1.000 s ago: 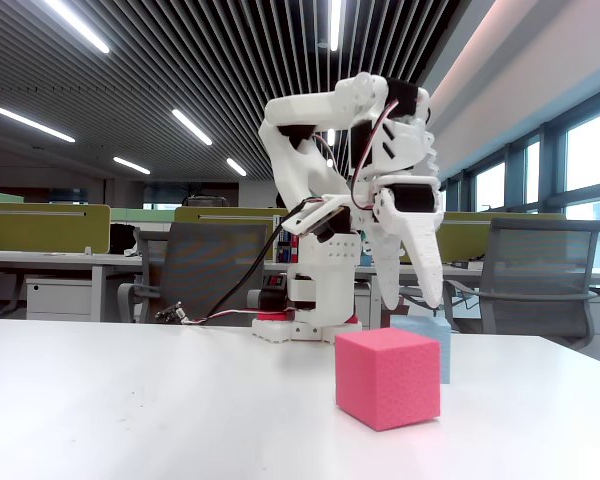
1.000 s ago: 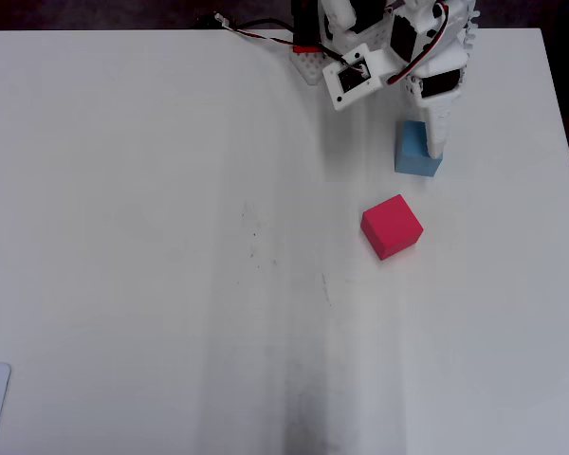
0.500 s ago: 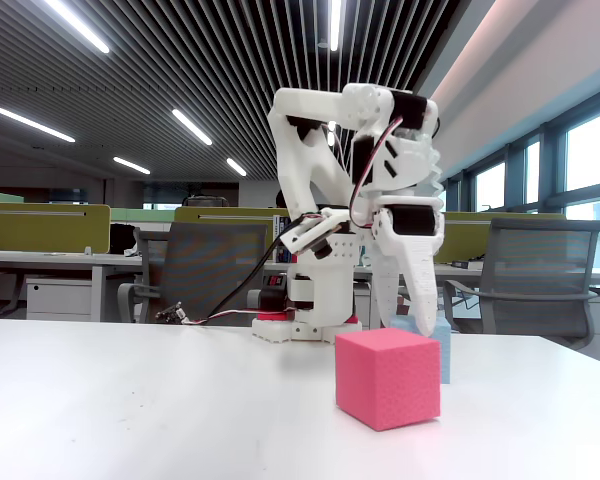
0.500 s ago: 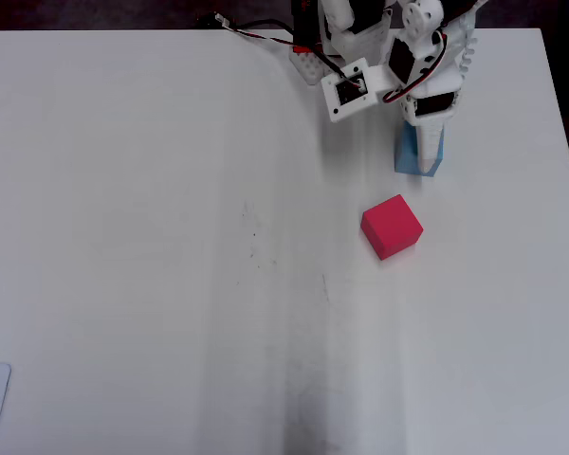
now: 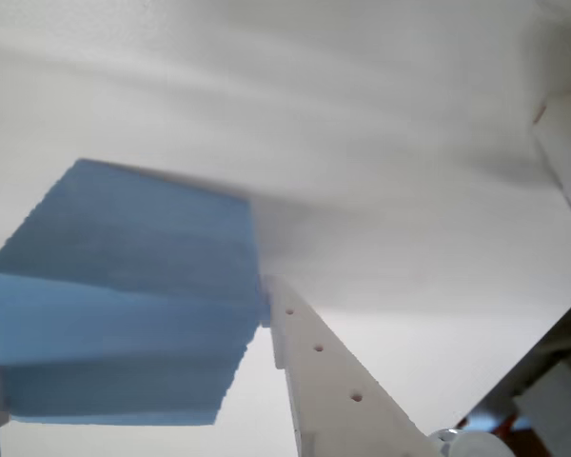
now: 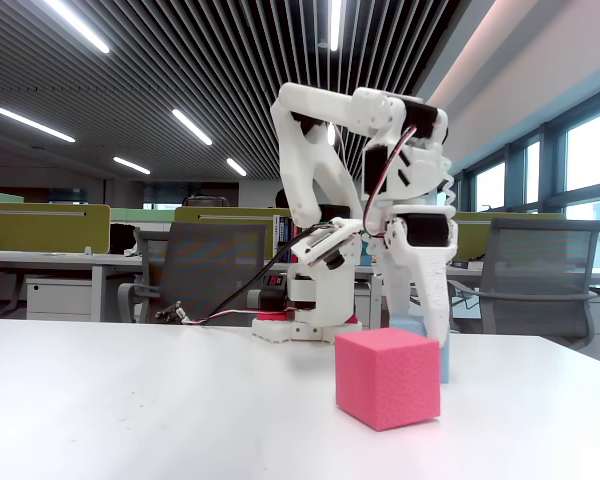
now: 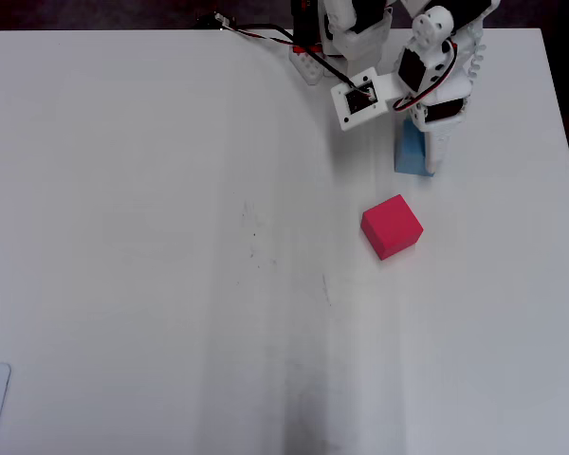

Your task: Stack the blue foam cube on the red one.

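- The arm point(image 6: 325, 150) stands at the far edge of the white table point(image 7: 171, 237), folded over so its gripper point(image 6: 432, 345) points straight down.
- The gripper has its fingers on either side of the blue cube point(image 7: 410, 152), which sits on the table near the arm's base point(image 7: 308, 62).
- In the wrist view the blue cube point(image 5: 124, 295) fills the lower left, and one white finger point(image 5: 324, 371) lies right against its side; the other finger barely shows at the left edge.
- The fingers are apart with the cube between them; I cannot tell whether they are pressing it yet.
- From above, the gripper point(image 7: 431, 161) covers the right part of the blue cube, so only a strip of blue shows.
- The red cube point(image 7: 392, 227) rests on the table, just in front of the blue one and clear of it, turned a little askew.
- In the fixed view the red cube point(image 6: 388, 378) sits nearest the camera and hides most of the blue cube point(image 6: 410, 326) behind it.
- Red and black wires point(image 7: 256, 30) trail off from the base along the table's back edge.
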Motion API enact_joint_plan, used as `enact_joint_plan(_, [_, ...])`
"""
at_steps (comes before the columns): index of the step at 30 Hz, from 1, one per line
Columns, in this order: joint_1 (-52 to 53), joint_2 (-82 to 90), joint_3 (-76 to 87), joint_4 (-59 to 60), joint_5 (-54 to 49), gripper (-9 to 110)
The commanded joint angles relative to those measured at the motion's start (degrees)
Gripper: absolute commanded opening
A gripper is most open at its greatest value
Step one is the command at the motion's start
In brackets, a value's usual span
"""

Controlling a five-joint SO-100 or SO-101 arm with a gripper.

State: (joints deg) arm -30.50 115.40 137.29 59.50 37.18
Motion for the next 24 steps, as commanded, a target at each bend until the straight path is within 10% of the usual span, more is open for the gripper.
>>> enact_joint_plan(1, [1.05,-0.09,-2.64,-0.88,0.53,30])
enact_joint_plan(24, [6.42,2.11,-12.13,5.62,1.05,22])
